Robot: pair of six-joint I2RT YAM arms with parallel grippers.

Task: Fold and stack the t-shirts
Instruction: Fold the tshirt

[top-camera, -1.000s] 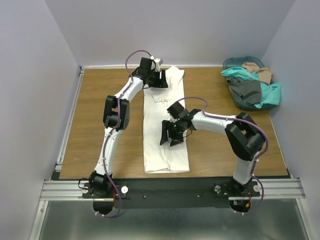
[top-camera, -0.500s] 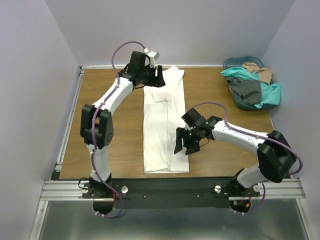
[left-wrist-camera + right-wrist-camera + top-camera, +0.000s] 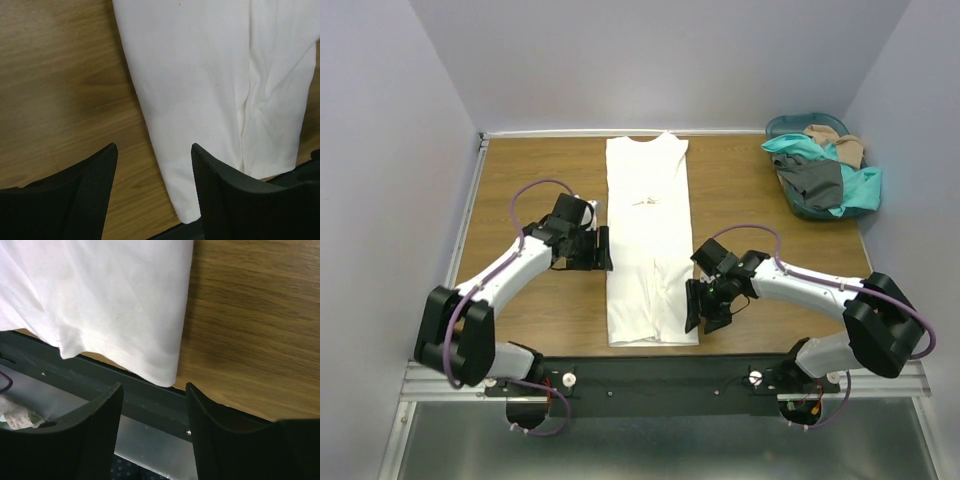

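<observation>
1. Since a second ago, my left arm has swung back from the collar end of the white t-shirt (image 3: 648, 240). My left fingers (image 3: 598, 252) are now just beside the shirt's left edge, about halfway along it. My right fingers (image 3: 705, 310) have slid off the cloth toward its near right corner.
2. The white t-shirt lies flat as a long narrow strip down the middle of the counter (image 3: 530, 180). Its collar is near the far edge and its hem reaches the near edge by the black rail.
3. Bare wood lies open on the left of the strip, and on the right between the strip and the basket (image 3: 790, 128).
4. My left fingers are spread wide and hold nothing. In the wrist view I see wood and the shirt's left edge between them.
5. My right fingers are also spread wide and empty. They are just beside the hem's right corner, and I cannot tell whether they touch the cloth.
6. The round teal basket sits at the far right corner, well apart from both arms. It is heaped with a teal shirt (image 3: 860, 185), a dark grey shirt (image 3: 815, 178) and a tan shirt (image 3: 835, 140), and the teal one spills over the rim.
</observation>
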